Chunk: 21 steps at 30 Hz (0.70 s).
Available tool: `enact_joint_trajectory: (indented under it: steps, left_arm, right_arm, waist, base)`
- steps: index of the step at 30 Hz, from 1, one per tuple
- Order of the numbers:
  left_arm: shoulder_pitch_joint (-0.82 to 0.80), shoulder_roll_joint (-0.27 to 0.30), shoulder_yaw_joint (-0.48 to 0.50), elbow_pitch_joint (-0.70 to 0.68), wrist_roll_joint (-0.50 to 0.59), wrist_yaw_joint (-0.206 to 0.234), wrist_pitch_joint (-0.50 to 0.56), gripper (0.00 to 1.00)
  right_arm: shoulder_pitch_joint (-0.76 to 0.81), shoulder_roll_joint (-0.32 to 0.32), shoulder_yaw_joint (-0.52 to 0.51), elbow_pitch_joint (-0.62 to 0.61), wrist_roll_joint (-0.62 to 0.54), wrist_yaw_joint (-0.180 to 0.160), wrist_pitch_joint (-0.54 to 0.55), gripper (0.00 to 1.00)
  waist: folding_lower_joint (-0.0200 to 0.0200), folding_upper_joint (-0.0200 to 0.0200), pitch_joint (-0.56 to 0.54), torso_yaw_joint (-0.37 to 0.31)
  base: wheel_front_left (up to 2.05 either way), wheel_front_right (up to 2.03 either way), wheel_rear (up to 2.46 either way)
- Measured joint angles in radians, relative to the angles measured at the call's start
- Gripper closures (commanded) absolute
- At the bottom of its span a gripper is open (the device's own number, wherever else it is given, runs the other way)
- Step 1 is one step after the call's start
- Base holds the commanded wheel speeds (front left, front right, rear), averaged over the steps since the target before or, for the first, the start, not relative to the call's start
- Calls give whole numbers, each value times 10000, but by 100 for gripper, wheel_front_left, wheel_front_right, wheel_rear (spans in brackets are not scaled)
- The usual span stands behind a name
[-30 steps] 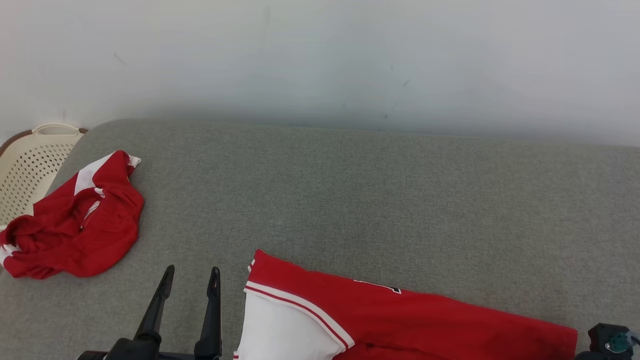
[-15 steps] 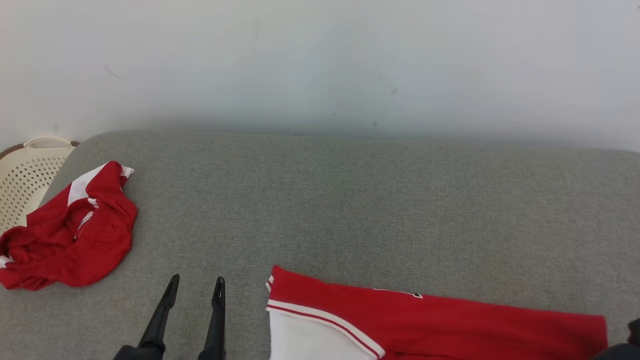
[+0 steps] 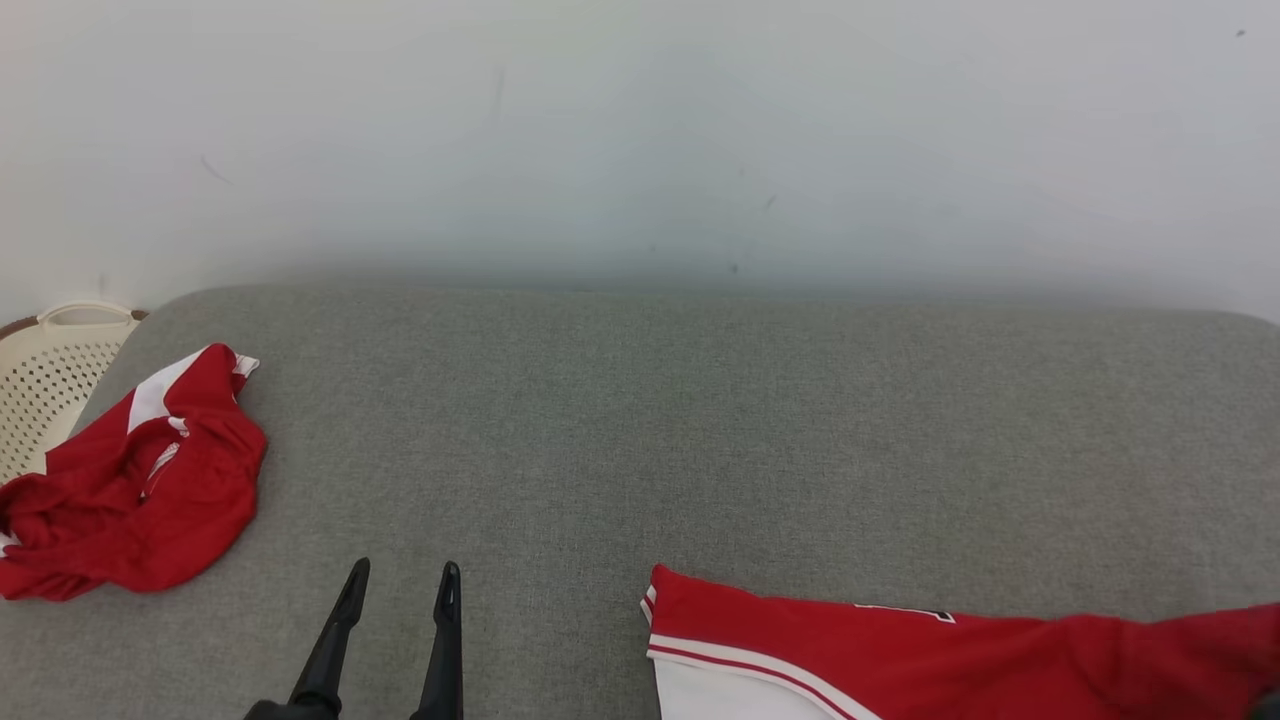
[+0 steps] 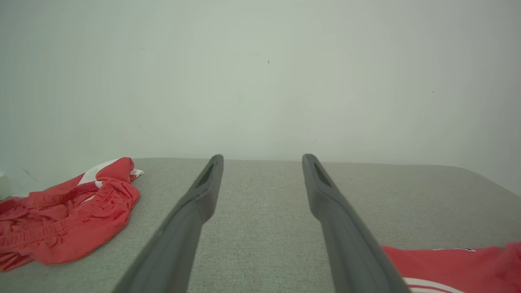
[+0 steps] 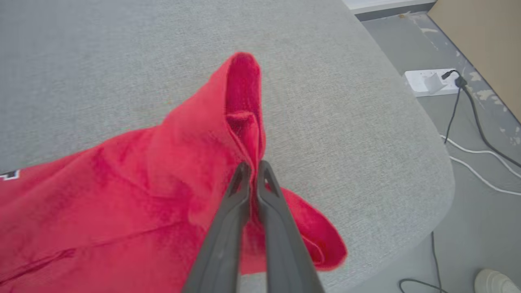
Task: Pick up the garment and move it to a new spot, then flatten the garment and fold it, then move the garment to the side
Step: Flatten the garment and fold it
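A red garment with white trim (image 3: 900,650) lies along the near edge of the grey padded table (image 3: 640,420), also seen as red cloth (image 4: 452,264) at the lower right of the left wrist view. In the right wrist view my right gripper (image 5: 251,166) is shut on a raised fold of the garment (image 5: 171,162) near the table's right end. My left gripper (image 3: 403,590) stands open over bare table to the left of the garment, its fingers (image 4: 203,191) wide apart with nothing between them.
A second crumpled red and white garment (image 3: 130,480) lies at the table's left end, next to a cream perforated basket (image 3: 50,370). A white wall rises behind the table. Beyond the right end, cables and a power strip (image 5: 431,81) lie on the floor.
The right gripper has shut on the garment's right end and the cloth has slid rightward along the table. The head camera has tilted, shifting the whole scene lower.
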Motion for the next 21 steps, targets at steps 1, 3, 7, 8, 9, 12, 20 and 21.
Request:
enact_joint_trajectory:
  steps: [1,3,7,8,9,12,20,21]
  left_arm:
    - [0,-21,-25,13,-2,0,0,0]
    - [-1,-40,-54,54,-13,0,-15,0]
    - [-16,-113,-105,171,-65,0,-46,0]
    - [-27,-127,-117,194,-92,-2,-58,0]
    - [-35,-138,-117,238,-119,-19,-94,0]
    - [-105,-52,15,650,-332,-341,-337,0]
    - [-431,-59,63,1381,-539,-623,-677,0]
    - [-439,-58,63,1417,-539,-627,-708,0]
  right_arm:
    - [84,12,276,-163,291,0,169,100]
    - [273,2,1066,-479,1012,0,535,100]
    - [678,23,3417,-1273,2468,0,1127,100]
    - [686,15,3871,-1367,2619,0,1174,100]
    - [685,10,4307,-1400,2847,0,1122,100]
    - [648,17,5545,-1135,4132,0,899,100]
    - [-196,17,7758,247,4585,0,109,100]
    - [-300,15,7963,449,4575,0,8,100]
  waist:
    - [0,0,-24,-6]
    - [0,0,-66,-13]
    - [0,0,-139,-15]
    - [0,0,-145,-1]
    - [-1,0,-154,12]
    - [-1,0,-162,85]
    - [0,-1,-164,388]
    - [0,0,-164,416]
  base:
    - [0,0,0]
    - [0,0,0]
    - [0,0,0]
    - [0,0,0]
    - [0,0,0]
    - [0,0,0]
    - [0,0,0]
    - [0,0,0]
